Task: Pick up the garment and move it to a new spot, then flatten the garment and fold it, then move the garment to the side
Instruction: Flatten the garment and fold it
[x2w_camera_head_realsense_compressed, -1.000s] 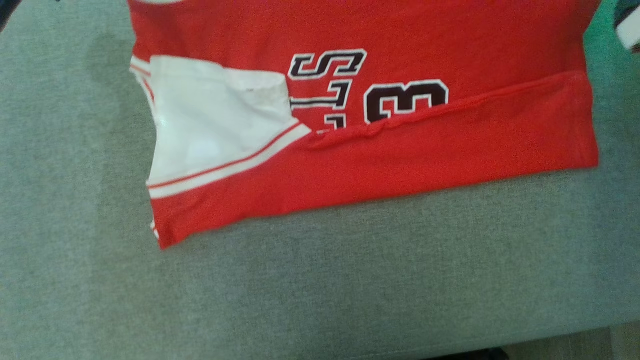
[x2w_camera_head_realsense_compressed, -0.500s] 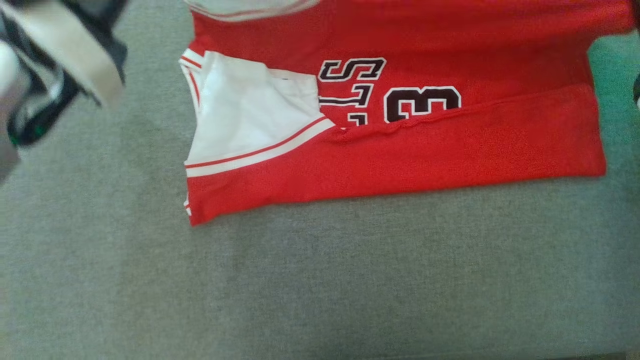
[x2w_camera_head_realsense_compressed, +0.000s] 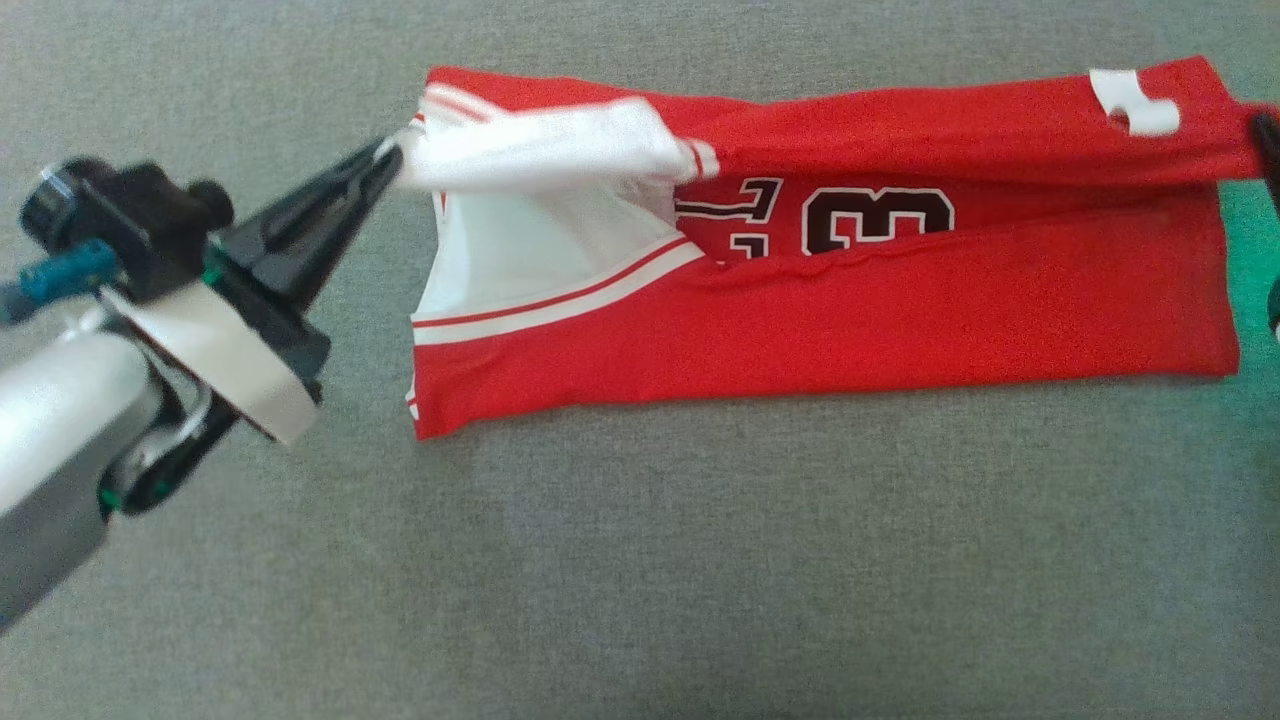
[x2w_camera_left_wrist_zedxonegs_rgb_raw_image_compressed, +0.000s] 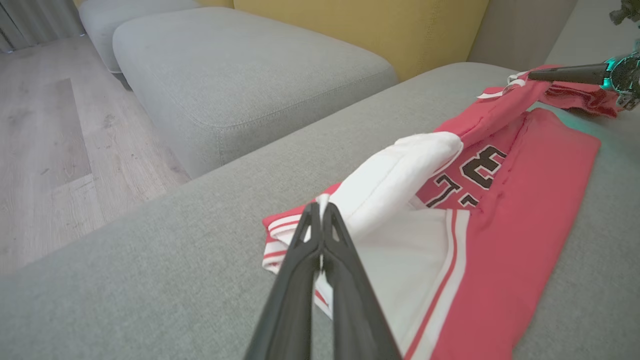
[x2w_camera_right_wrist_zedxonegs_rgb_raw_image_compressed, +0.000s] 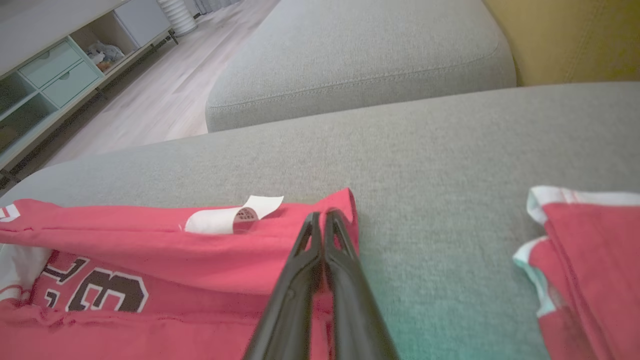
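Red sports jersey with white panel and black numerals (x2w_camera_head_realsense_compressed: 850, 320) lies lengthwise on grey upholstered cushion (x2w_camera_head_realsense_compressed: 700, 560), well off its near edge. Left gripper (x2w_camera_head_realsense_compressed: 388, 158) is pinched tight on the white-trimmed end and right gripper (x2w_camera_right_wrist_zedxonegs_rgb_raw_image_compressed: 320, 216) on the red hem corner, with the far long edge lifted between them. Risks: uneven travel skews the fold; a thin pinch slips and drops one end.

Garment (x2w_camera_head_realsense_compressed: 820, 330): red; white sleeve panel at 9 o'clock, edged with red-and-white stripes; black letters and numerals outlined in white.
Label (x2w_camera_head_realsense_compressed: 1135, 100), at 1 o'clock: white.
Sofa seat (x2w_camera_head_realsense_compressed: 640, 560): mottled grey weave.
Sofa back (x2w_camera_left_wrist_zedxonegs_rgb_raw_image_compressed: 360, 25): mustard yellow.
Floor (x2w_camera_left_wrist_zedxonegs_rgb_raw_image_compressed: 45, 150): pale wood grain.
Left gripper (x2w_camera_head_realsense_compressed: 392, 152), right gripper (x2w_camera_right_wrist_zedxonegs_rgb_raw_image_compressed: 320, 216): black.
Second garment (x2w_camera_right_wrist_zedxonegs_rgb_raw_image_compressed: 590, 260): red, white trim.
Cabinet (x2w_camera_right_wrist_zedxonegs_rgb_raw_image_compressed: 55, 70): pale mint drawers.
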